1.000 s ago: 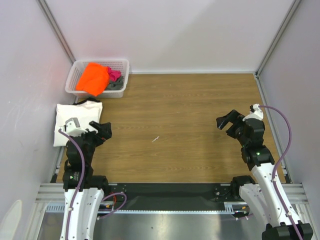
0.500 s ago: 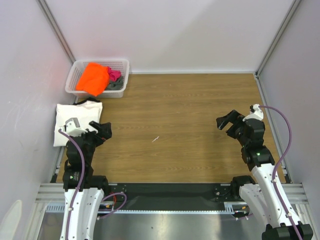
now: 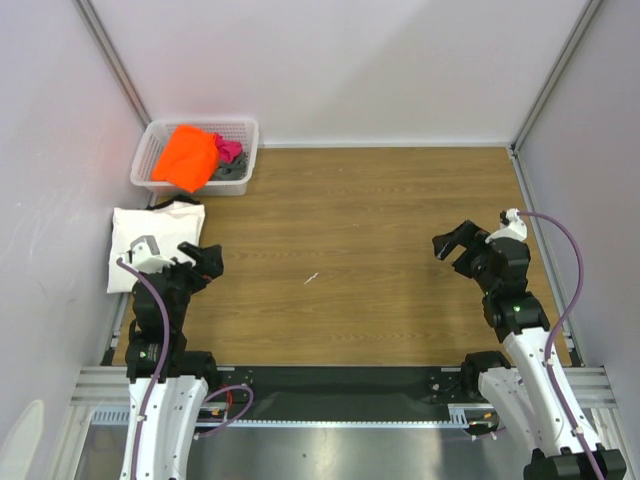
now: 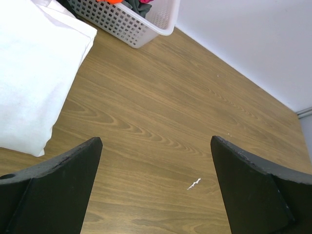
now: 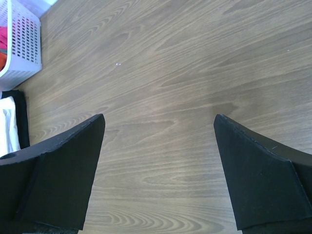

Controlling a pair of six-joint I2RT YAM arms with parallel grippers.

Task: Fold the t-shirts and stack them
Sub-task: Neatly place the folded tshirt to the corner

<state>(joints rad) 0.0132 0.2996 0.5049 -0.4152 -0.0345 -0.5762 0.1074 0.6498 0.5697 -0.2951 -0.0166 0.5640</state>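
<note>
A folded white t-shirt point(image 3: 150, 230) lies at the table's left edge on top of a black one whose edge shows at its far side point(image 3: 163, 204); it also shows in the left wrist view point(image 4: 34, 83). The white basket point(image 3: 236, 172) at the back left holds an orange t-shirt point(image 3: 187, 156), a pink one point(image 3: 229, 150) and a grey one point(image 3: 229, 171). My left gripper point(image 3: 205, 262) is open and empty just right of the white shirt. My right gripper point(image 3: 452, 246) is open and empty over bare wood at the right.
A small white scrap point(image 3: 311, 278) lies on the wooden table point(image 3: 360, 230) near the middle, also seen in the left wrist view point(image 4: 194, 184). White walls and metal posts close the back and sides. The basket point(image 5: 19, 44) and the shirt stack's edge point(image 5: 10, 126) show in the right wrist view.
</note>
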